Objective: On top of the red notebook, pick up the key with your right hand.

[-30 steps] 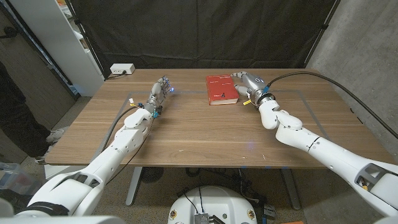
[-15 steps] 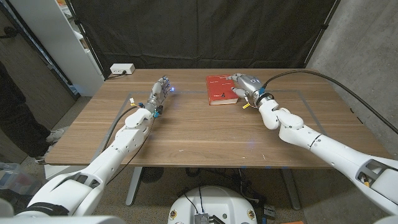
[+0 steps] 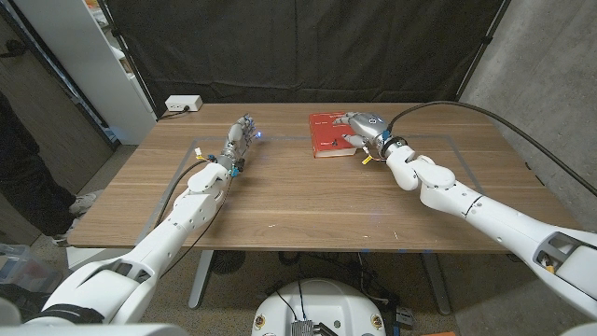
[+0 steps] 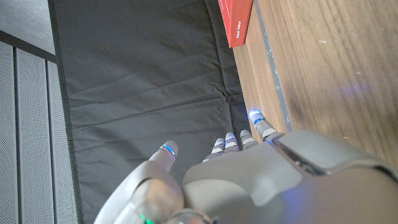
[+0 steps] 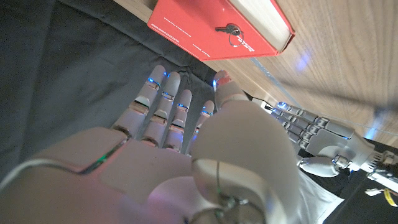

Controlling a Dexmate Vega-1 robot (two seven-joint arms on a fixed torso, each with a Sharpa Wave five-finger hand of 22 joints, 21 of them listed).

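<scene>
Right hand closes in over the notebook

Now the right hand (image 3: 366,129) hangs above the right edge of the red notebook (image 3: 328,138), having slid leftward from just beside the book over the past second. Its fingers (image 5: 163,102) are released and spread, holding nothing. On the notebook's cover lies the key (image 5: 227,28) with its ring, untouched, a little ahead of the fingertips in the right wrist view. By my reading, the reach is nearly done and the pinch has not yet begun.

Well to the left of the notebook, the left hand (image 3: 241,136) waits above the worktop (image 3: 298,201), fingers apart and empty, unmoved. Beyond the notebook's far-left side, a white box (image 3: 184,104) sits at the worktop's corner. Nothing stands between the right hand and the key.
</scene>
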